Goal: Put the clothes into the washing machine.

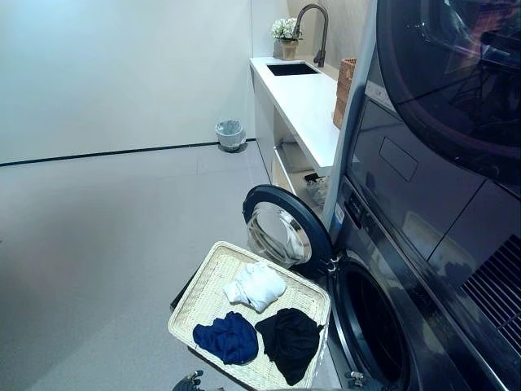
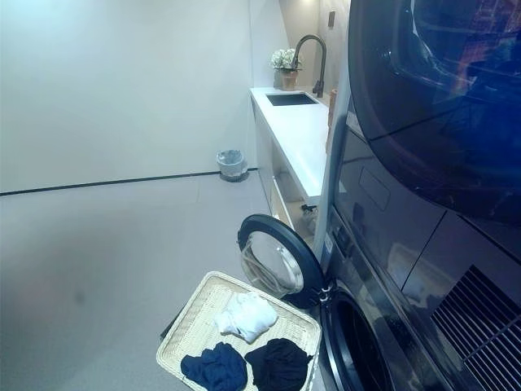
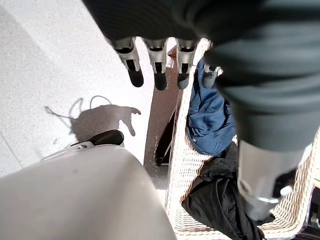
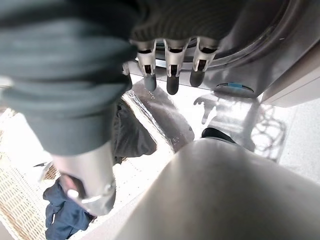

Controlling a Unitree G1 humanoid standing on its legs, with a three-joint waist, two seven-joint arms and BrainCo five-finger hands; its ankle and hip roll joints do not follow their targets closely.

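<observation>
A flat woven basket [image 1: 203, 281] sits raised above the floor in front of the washing machine [image 1: 370, 326], whose round door [image 1: 281, 230] stands open to the left. In the basket lie a white garment [image 1: 256, 285], a dark blue garment [image 1: 229, 337] and a black garment [image 1: 289, 338]. My left hand [image 3: 159, 70] hangs with straight fingers over the floor beside the basket's edge [image 3: 177, 160], holding nothing; the blue garment [image 3: 210, 120] lies just past it. My right hand [image 4: 172, 75] hangs open too, close to the machine's lower front [image 4: 250, 55], with the black garment [image 4: 132, 135] nearby.
A second machine [image 1: 440, 81] is stacked above the washer. Behind runs a white counter [image 1: 305, 98] with a sink, a tap, a flower pot and a wicker basket [image 1: 346, 90]. A small waste bin [image 1: 230, 134] stands by the far wall. Open grey floor spreads to the left.
</observation>
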